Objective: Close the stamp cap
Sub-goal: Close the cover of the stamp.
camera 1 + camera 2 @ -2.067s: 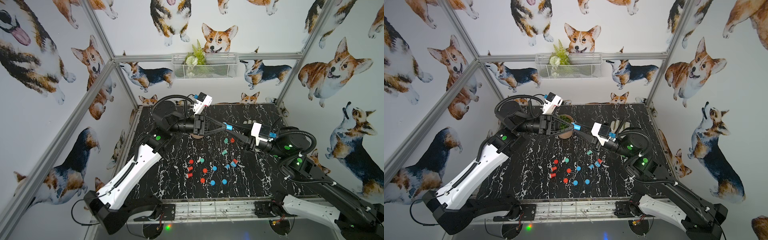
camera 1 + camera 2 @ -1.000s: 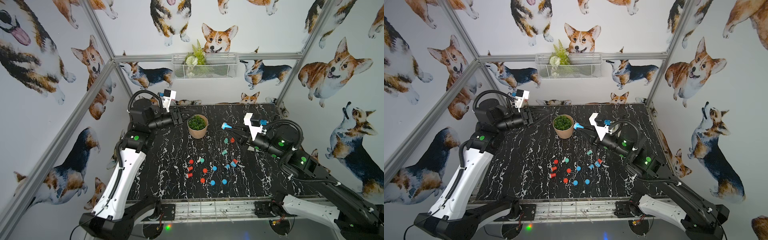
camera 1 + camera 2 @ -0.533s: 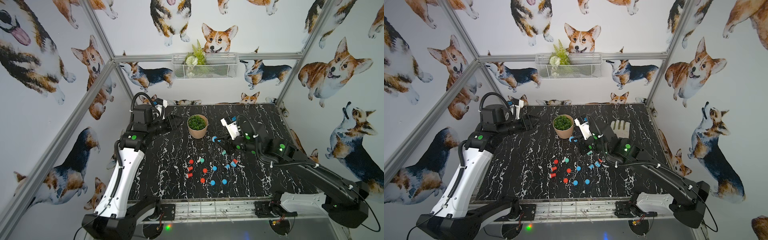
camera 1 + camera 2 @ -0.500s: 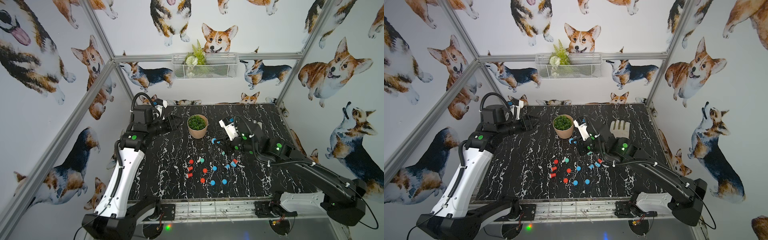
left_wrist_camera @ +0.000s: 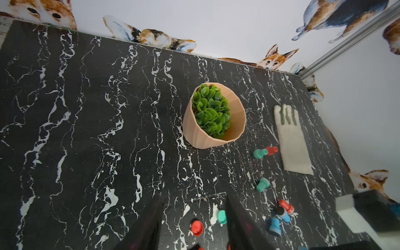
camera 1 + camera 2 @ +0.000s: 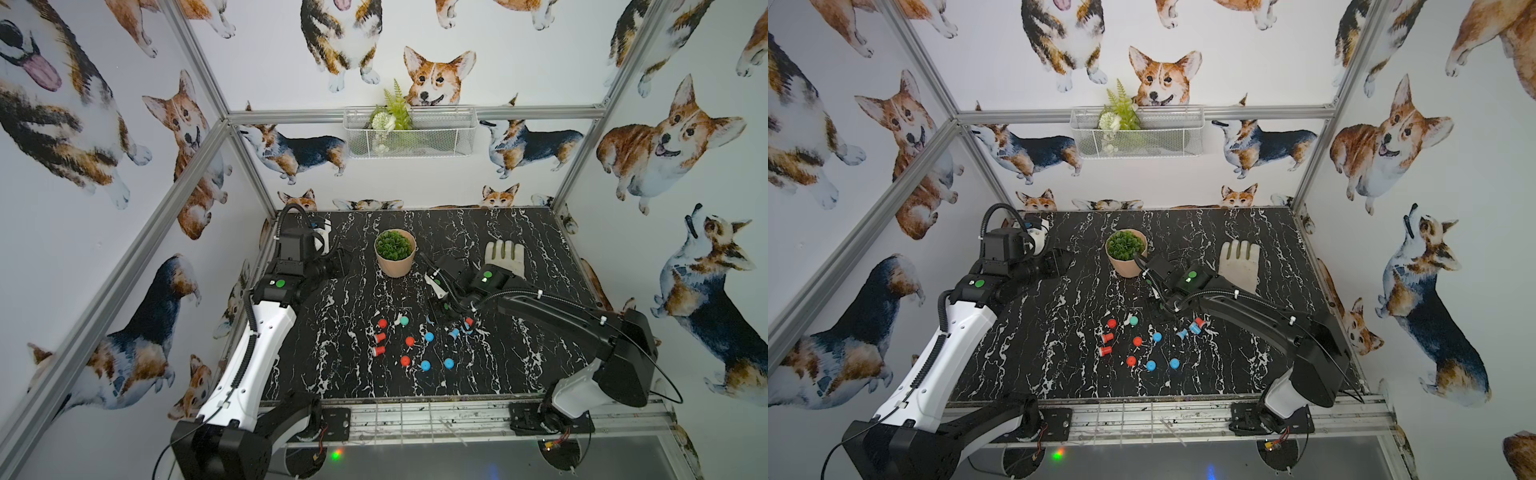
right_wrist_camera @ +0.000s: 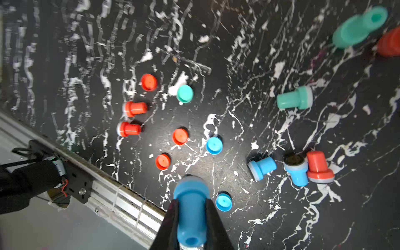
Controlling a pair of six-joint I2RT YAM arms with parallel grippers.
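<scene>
Both of your end effectors are hovering over the surface (image 7: 270, 71): the right end effector (image 7: 191, 205) is pinching a blue stamp (image 7: 190, 227) at its wrist frame's lower centre, and the left end effector (image 5: 193, 223) is hanging with jaws spread, gripping nothing.

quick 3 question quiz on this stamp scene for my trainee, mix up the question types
1. True or false: the right pincer is shut on a blue stamp.
2. Which of these lies on the table, on the right arm's side of the plant pot? A) a pale glove B) a sponge C) a bowl
3. Fill in: the left pincer has its jaws ___, with nothing between them.

Key: 1 true; 2 A; 3 open.
</scene>
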